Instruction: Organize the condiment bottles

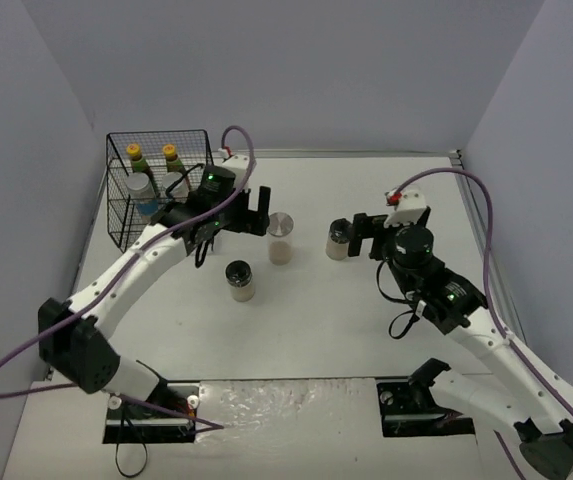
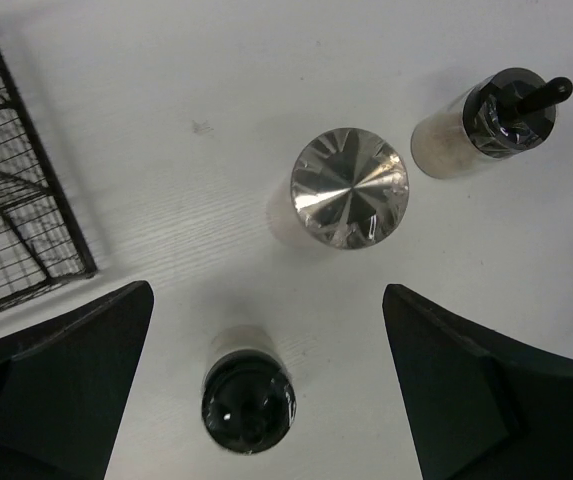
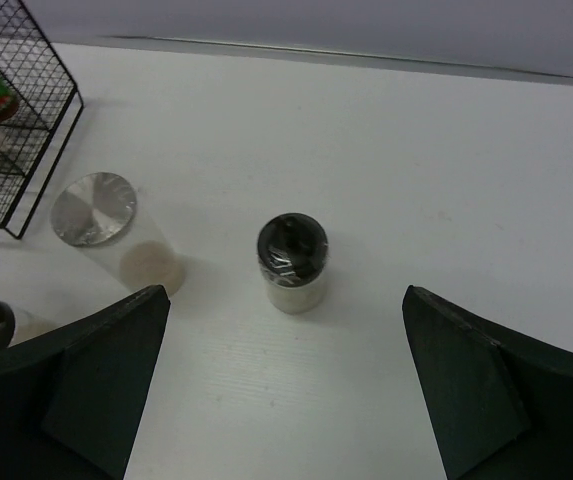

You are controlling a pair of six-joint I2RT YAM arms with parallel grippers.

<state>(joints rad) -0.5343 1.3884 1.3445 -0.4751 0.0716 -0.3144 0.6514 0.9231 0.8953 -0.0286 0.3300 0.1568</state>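
Note:
Three spice jars stand on the white table: a silver-lidded jar [image 1: 282, 238], a black-lidded jar [image 1: 239, 280] nearer me, and a second black-lidded jar [image 1: 338, 240] to the right. My left gripper [image 1: 258, 212] hangs open above the table beside the silver-lidded jar [image 2: 349, 187]. The near black-lidded jar [image 2: 247, 402] lies below, between its fingers. My right gripper [image 1: 356, 232] is open and empty, just short of the right black-lidded jar [image 3: 292, 262]. Two dark sauce bottles with yellow caps [image 1: 134, 153] [image 1: 170, 152] and two more jars [image 1: 140, 190] [image 1: 176, 185] stand in the black wire rack [image 1: 116, 215].
The wire rack stands at the back left, its corner in the left wrist view [image 2: 26, 230] and in the right wrist view [image 3: 16, 180]. Grey walls close the table at the back and sides. Purple cables loop over both arms.

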